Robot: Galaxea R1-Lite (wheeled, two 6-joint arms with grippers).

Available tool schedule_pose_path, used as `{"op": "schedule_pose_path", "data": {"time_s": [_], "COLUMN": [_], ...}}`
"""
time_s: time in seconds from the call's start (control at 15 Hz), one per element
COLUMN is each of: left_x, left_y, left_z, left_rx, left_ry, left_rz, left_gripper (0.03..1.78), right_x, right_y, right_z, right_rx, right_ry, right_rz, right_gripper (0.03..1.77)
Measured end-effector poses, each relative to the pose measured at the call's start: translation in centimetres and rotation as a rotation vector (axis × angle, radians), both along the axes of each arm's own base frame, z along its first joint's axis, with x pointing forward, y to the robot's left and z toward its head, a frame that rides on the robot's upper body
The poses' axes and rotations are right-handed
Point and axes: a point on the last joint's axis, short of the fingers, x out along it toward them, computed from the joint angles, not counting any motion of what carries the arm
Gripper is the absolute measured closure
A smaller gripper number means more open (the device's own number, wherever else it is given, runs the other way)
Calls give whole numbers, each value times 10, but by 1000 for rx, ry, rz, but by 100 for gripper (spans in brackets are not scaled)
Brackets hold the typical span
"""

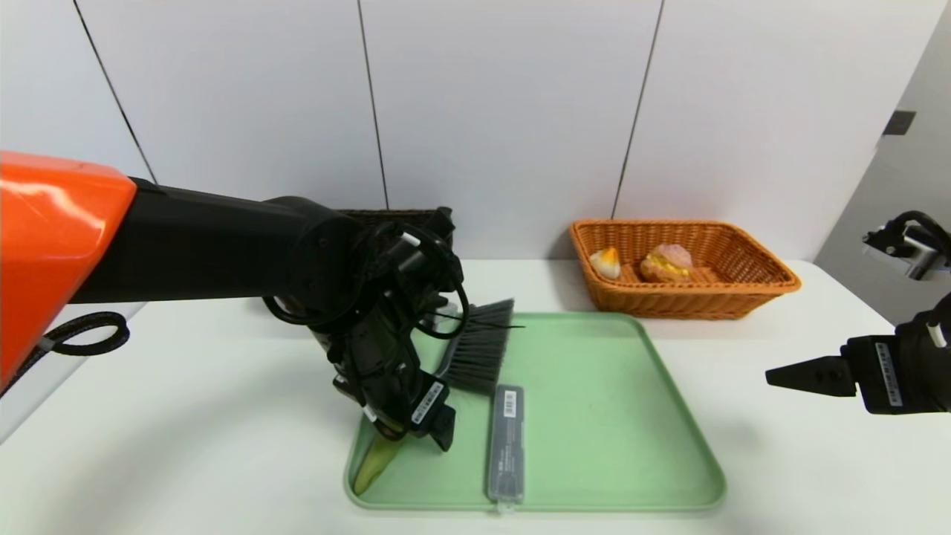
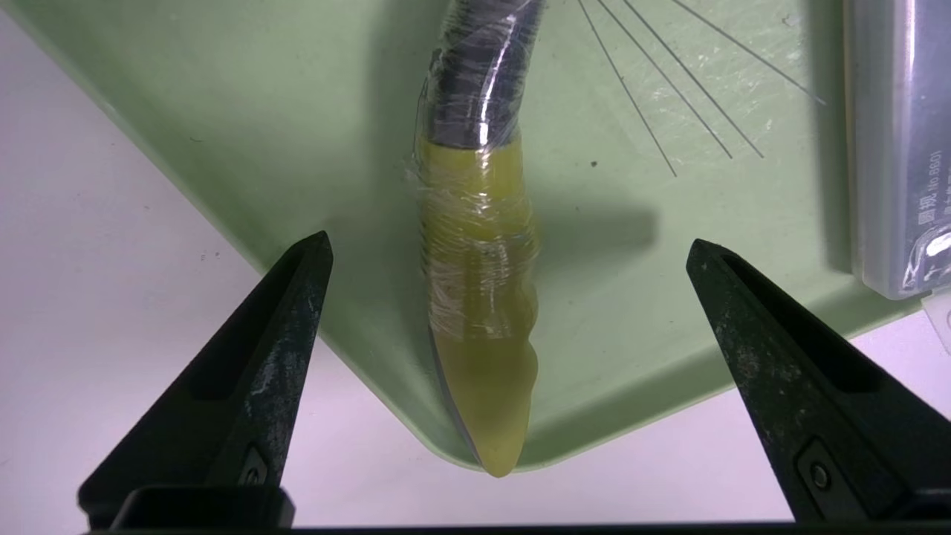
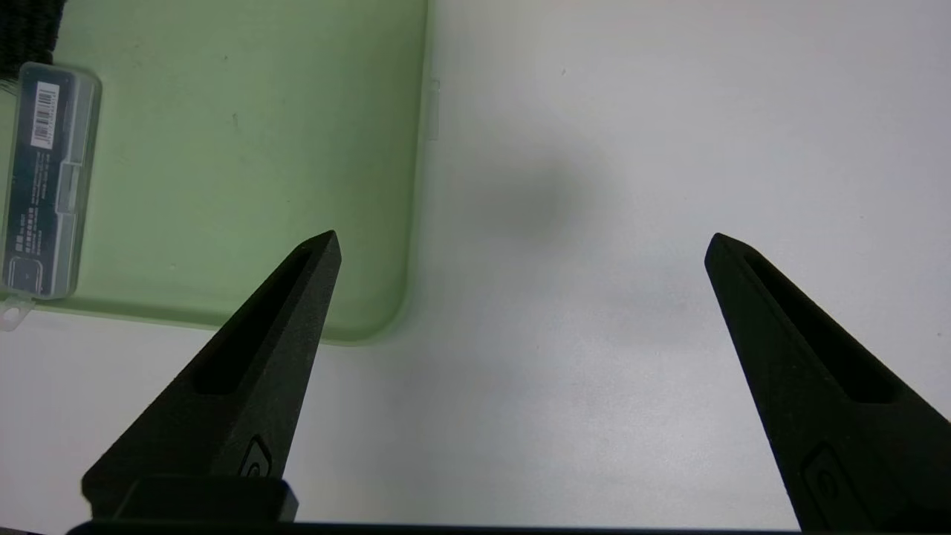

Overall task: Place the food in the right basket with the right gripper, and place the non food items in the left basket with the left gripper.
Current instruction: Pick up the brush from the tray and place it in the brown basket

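The left gripper (image 2: pixel 509 282) hung with fingers spread wide over the hand brush's green handle (image 2: pixel 479 327), grasping nothing; the hand brush (image 1: pixel 475 349) and the grey barcoded case (image 1: pixel 506 442) lay on the green tray (image 1: pixel 631 416). Both pastries (image 1: pixel 661 264) sat in the orange basket (image 1: pixel 735 297). The right gripper (image 3: pixel 520 245) was released, off the tray's right side above the white table (image 3: pixel 631 186).

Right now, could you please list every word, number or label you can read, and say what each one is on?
"No.8601": printed on the slim grey case, beside characters too blurred to read.
Barcode sticker on the same case, head view: digits too small to read.
White label on the left hand, open above the brush handle: unreadable.
Label on the right hand, open over the table: unreadable.
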Motion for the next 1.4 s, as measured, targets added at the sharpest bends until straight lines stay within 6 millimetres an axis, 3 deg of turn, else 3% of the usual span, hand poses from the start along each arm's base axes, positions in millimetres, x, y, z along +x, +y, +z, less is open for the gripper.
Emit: {"op": "schedule_pose_path", "data": {"time_s": [1.4], "left_x": [5], "left_y": [-4], "left_z": [-7], "left_rx": [11], "left_ry": [13], "left_rz": [5], "left_gripper": [12], "right_x": [0], "right_y": [0], "right_z": [-4], "right_rx": [-5], "right_ry": [11], "right_rz": [2], "right_gripper": [9]}}
